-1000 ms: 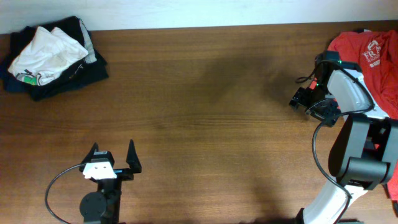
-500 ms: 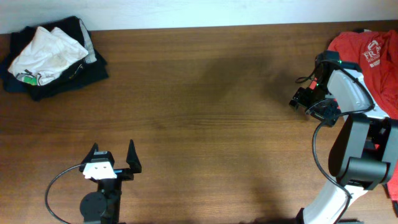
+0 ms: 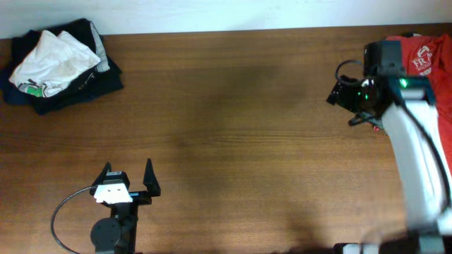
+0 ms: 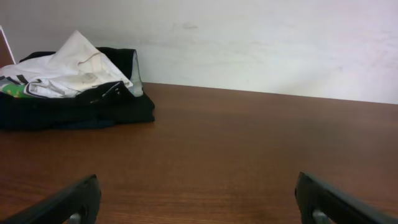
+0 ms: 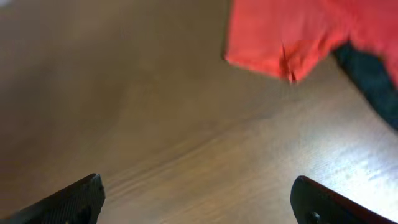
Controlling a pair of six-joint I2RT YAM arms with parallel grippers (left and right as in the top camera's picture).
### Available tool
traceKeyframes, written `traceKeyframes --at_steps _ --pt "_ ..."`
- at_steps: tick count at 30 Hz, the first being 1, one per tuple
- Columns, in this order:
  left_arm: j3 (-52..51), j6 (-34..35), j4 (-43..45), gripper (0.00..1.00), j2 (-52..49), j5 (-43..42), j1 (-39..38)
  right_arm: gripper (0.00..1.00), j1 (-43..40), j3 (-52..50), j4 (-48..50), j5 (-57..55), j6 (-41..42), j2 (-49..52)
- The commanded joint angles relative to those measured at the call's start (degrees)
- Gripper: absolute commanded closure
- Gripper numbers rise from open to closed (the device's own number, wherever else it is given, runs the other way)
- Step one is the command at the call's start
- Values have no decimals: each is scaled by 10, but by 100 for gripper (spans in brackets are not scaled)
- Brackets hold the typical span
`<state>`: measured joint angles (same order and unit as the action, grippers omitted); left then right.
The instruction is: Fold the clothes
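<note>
The left claw (image 3: 128, 178) is held well above the table (image 3: 226, 141) at about 7 o'clock in the overhead view. Its two dark fingers are spread wide with nothing between them. The right claw (image 3: 339, 97) hangs at about 2 o'clock, just beside the edge of a red T-shirt (image 3: 424, 60). Its jaws are also wide apart and empty, which the right wrist view shows plainly, while from overhead the arm hides much of it.

The white shirt (image 3: 53, 60) lies crumpled at the 10 o'clock corner, on top of a heap of dark garments (image 3: 74, 95) and well apart from both claws. From overhead a small green label shows at the shirt's 7 o'clock edge. The left wrist view looks across the bare wood and sees the same pile side-on at its own 10 o'clock, the white cloth peaked above the dark layers, with a pale wall behind. The right wrist view is blurred. It shows a red hem at 1 o'clock and a strip of dark fabric at 3 o'clock, which the overhead picture does not make clear.
</note>
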<state>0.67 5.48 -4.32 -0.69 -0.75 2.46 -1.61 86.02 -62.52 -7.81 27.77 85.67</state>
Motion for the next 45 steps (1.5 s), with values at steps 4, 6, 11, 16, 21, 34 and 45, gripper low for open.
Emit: traceKeyframes --at_steps 4,6,11,16,21,34,45 --pt "-2 5 -4 1 4 7 3 1 68 -19 9 -62 -3 -193" --pt "-2 5 -4 1 4 7 3 1 68 -70 43 -62 -3 -256" --pt "-2 5 -4 1 4 7 3 1 68 -327 209 -57 -8 -455" --pt "-2 5 -4 1 4 7 3 1 63 -608 410 -9 -65 -681" --pt "-2 5 -4 1 4 7 3 1 45 -777 504 10 -63 -843" --pt "-2 5 -4 1 4 7 3 1 18 -857 601 95 -166 -855" --pt "-2 5 -4 1 4 7 3 1 19 -857 580 87 -166 -855"
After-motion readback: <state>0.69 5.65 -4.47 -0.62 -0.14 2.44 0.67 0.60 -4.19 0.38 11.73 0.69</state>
